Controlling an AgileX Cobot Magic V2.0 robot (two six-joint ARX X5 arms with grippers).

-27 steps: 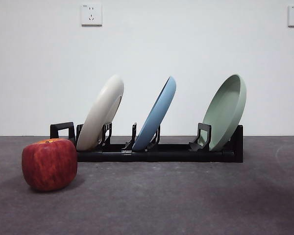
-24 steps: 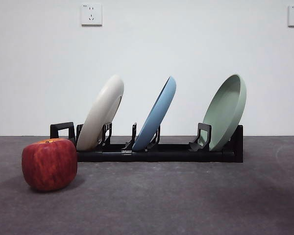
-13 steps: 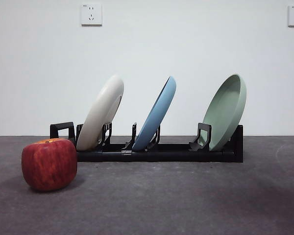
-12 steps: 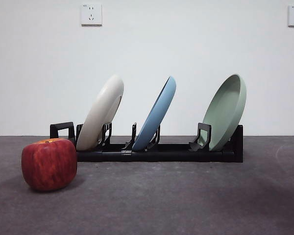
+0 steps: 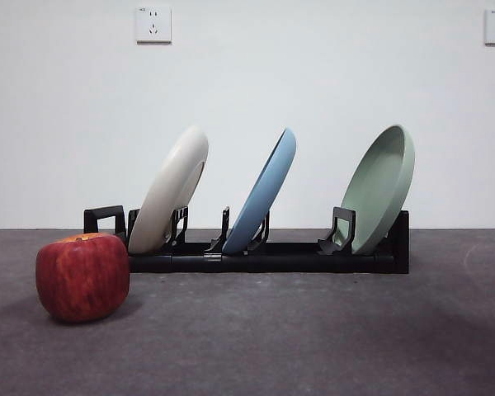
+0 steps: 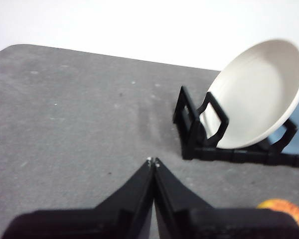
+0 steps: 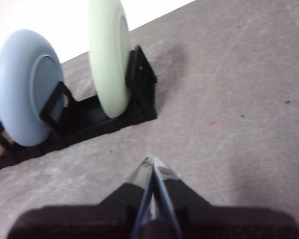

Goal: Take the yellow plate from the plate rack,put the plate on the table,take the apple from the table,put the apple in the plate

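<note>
The yellow plate (image 5: 172, 191), pale cream, leans in the left slot of the black plate rack (image 5: 264, 256) on the table (image 5: 297, 338). It also shows in the left wrist view (image 6: 256, 94), with the rack's loop end (image 6: 197, 124) in front of it. The red apple (image 5: 82, 276) sits on the table in front of the rack's left end; its edge shows in the left wrist view (image 6: 284, 206). My left gripper (image 6: 152, 161) is shut and empty, above bare table short of the rack. My right gripper (image 7: 150, 162) is shut and empty, away from the rack's green-plate end.
A blue plate (image 5: 266, 191) stands in the middle slot and a pale green plate (image 5: 384, 188) in the right slot; both show in the right wrist view, blue (image 7: 27, 87) and green (image 7: 109, 55). A white wall with two sockets is behind.
</note>
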